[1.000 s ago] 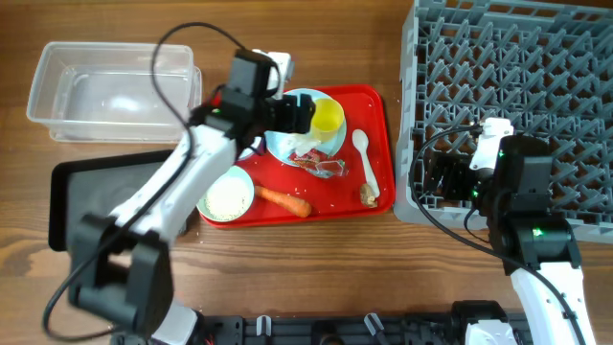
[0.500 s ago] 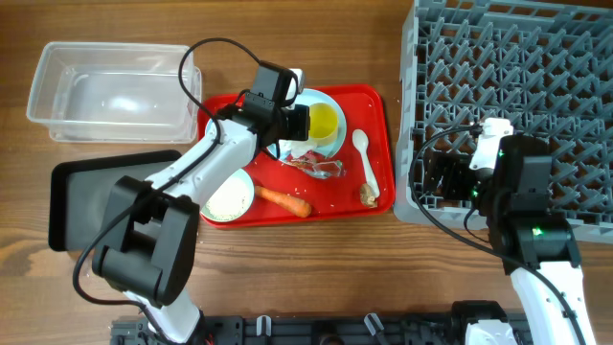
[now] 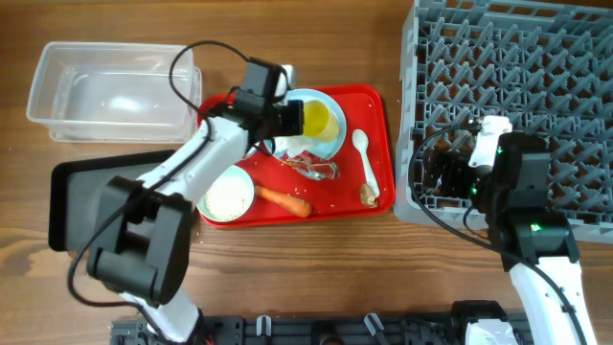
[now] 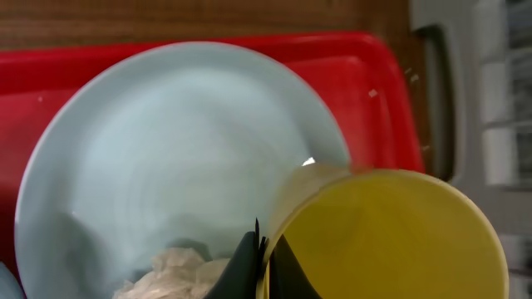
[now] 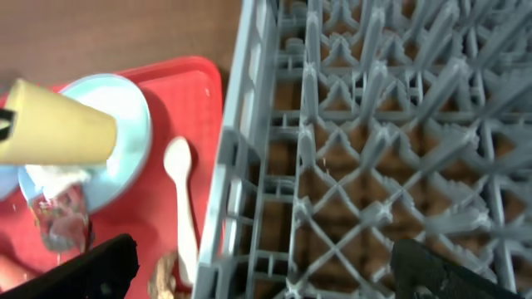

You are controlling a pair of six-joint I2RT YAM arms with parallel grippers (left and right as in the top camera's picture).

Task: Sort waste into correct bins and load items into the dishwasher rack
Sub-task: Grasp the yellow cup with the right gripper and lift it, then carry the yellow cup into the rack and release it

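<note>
L hand (image 4: 263, 262) pinches yellow cup (image 4: 391, 241) by rim, cup sideways over pale blue plate (image 4: 166, 149).

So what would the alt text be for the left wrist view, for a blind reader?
The left tool pinches the rim of a yellow cup over a pale blue plate on a red tray. A crumpled wrapper shows at the plate's lower edge.

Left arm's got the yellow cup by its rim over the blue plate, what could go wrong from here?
1. The left gripper pinches the yellow cup only by its rim, so it may slip or swing when carried.
2. The right gripper sits open at the edge of the dishwasher rack, on the cup's likely path; the arms could collide.
</note>
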